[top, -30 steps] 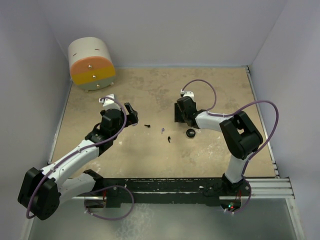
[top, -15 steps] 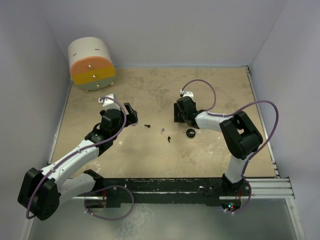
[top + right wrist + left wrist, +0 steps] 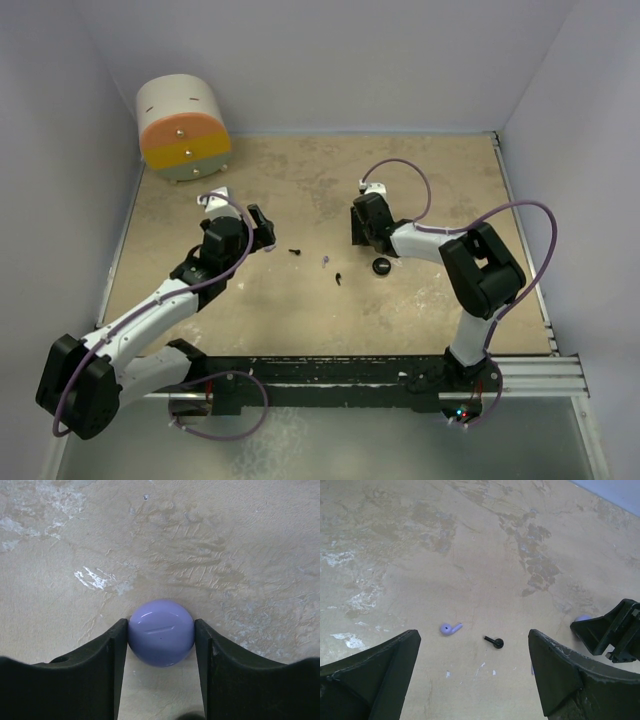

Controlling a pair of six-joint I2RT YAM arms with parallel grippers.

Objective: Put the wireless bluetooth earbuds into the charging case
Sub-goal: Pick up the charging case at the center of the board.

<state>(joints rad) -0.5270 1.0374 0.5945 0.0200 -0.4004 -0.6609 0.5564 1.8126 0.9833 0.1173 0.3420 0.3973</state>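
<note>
Right gripper (image 3: 161, 630) pinches the lavender case (image 3: 161, 634) right of centre, steadying it. Left gripper (image 3: 474, 636) gapes wide, empty, over a lavender earbud (image 3: 451, 628) and black earbud (image 3: 494, 641); next, probably stay open and move toward the case.

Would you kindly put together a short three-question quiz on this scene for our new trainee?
1. True or false: the left gripper is holding an earbud.
2. Between the fingers of the right gripper sits: A) a coin B) the lavender case C) nothing.
3. Fill in: in the left wrist view, the lavender earbud lies to the ___ of the black earbud.

Key: 1 false, its jaws stand open and empty; 2 B, touched on both sides; 3 left.
</note>
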